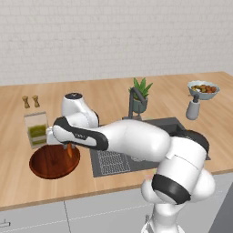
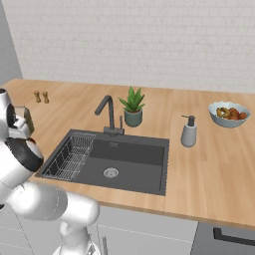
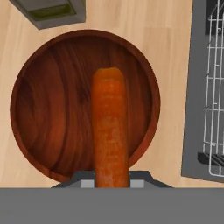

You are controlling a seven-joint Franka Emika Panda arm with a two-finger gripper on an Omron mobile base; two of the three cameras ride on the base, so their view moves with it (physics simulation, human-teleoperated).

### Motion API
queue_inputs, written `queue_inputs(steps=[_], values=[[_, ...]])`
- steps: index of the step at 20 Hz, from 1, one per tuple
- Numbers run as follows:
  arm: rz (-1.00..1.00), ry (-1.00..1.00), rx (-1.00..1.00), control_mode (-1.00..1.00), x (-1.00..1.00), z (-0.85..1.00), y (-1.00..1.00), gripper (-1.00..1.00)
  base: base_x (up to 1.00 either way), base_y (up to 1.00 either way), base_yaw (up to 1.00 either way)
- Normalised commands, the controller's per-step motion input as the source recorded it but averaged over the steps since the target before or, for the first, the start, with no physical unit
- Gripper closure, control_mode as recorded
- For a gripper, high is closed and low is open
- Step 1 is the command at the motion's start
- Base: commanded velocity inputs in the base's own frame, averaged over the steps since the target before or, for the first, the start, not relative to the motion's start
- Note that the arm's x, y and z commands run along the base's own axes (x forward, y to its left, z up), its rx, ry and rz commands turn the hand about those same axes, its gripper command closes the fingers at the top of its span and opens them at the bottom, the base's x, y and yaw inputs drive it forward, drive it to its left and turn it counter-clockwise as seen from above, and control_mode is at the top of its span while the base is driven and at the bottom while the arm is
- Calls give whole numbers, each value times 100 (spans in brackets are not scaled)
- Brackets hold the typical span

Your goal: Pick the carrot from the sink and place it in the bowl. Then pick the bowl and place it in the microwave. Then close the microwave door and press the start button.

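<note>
Wooden surface [image 1: 113, 98] before a pale brick wall: carrot [image 3: 110, 127] carried over the bowl [image 3: 48, 113].

Hand view: end effector [image 3: 111, 180] at bottom centre, pinching the carrot, pointing straight down at the bowl, off its middle; not yet released. Left base view: end effector [image 1: 69, 146] hanging above the bowl [image 1: 52, 162] at lower left, beside the sink [image 1: 170, 127]; orange stick [image 1: 69, 151] just showing under it. Right base view: sink [image 2: 129, 159] at centre, basin bare but for the rack [image 2: 69, 157]. Judged: pickup from sink done, drop into bowl next. Left to do: bowl into microwave, door shut, start pressed.
</note>
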Motion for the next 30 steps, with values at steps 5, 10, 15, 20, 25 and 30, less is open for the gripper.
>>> queue_inputs(steps=[5,10,15,20,25,30], values=[[-1,4,-1,-100,10,-34,32,100,0,0,0],[-3,0,-1,-100,1,-24,36,100,0,0,0],[-3,3,-2,-100,25,-15,16,100,0,0,0],[-1,4,-5,-100,20,-28,14,100,0,0,0],[-4,3,-9,-100,21,-29,32,100,0,0,0],[-5,3,-5,-100,15,-16,22,100,0,0,0]])
